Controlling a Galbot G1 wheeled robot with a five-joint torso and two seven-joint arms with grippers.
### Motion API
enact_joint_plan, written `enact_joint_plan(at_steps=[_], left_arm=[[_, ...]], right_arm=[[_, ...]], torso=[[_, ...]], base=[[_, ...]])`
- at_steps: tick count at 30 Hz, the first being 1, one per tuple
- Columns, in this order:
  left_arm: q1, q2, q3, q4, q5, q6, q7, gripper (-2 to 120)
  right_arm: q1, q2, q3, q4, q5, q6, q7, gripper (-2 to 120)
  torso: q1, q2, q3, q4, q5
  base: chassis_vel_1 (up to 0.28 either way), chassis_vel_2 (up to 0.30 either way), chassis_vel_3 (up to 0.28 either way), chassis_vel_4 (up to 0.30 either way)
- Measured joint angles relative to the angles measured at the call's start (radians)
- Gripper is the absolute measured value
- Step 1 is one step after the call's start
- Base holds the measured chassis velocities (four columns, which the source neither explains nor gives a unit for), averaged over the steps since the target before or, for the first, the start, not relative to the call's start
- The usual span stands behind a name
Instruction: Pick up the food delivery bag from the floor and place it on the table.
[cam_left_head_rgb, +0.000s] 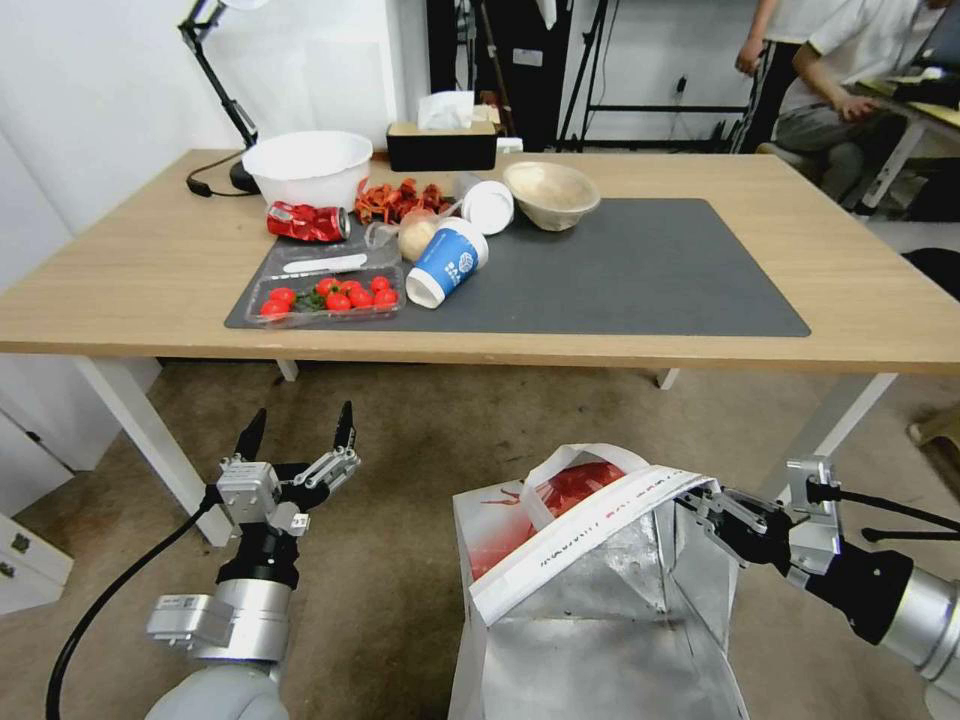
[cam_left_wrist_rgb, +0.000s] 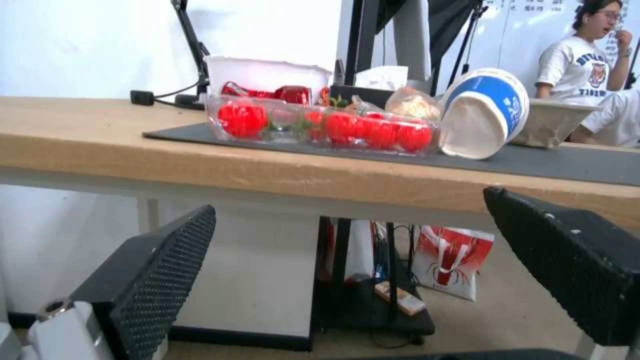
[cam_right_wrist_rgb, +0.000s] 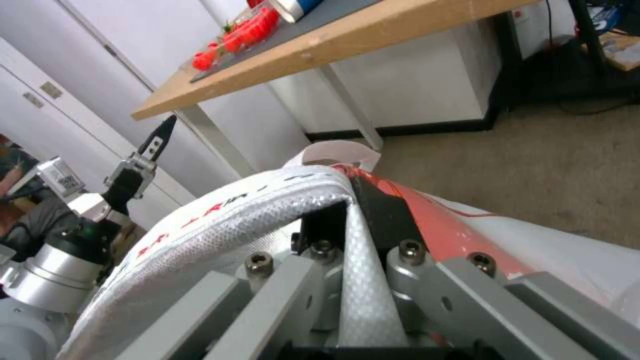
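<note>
The food delivery bag, red and white with a silver foil lining, gapes open in front of the table, its base hidden below the head view's edge. My right gripper is shut on the bag's white rim at its right side. In the right wrist view the fingers pinch the rim beside the red face. My left gripper stands open to the bag's left, fingertips pointing forward, above the brownish floor and holding nothing. Its pads frame the table edge.
On the table lie a tray of tomatoes, a tipped blue cup, a crushed can, bowls and a tissue box. A white table leg stands just left of my left arm. Another red-and-white bag stands beyond the table.
</note>
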Motion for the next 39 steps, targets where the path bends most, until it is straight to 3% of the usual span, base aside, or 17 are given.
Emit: enact_joint_plan(at_steps=[27,39], left_arm=[[0.000,0.003,-0.002,-0.007,0.000,-0.001,-0.001,100],[0.005,0.001,-0.002,-0.013,0.000,-0.001,0.000,100]], right_arm=[[0.001,-0.013,0.009,0.000,0.003,-0.001,0.005,0],[-0.002,-0.009,0.007,0.001,0.000,-0.002,0.005,0]], torso=[[0.039,0.096,0.058,0.0000,0.0000],[0.066,0.163,0.097,0.0000,0.0000]], base=[[0.000,0.000,0.000,0.000],[0.000,0.000,0.000,0.000]])
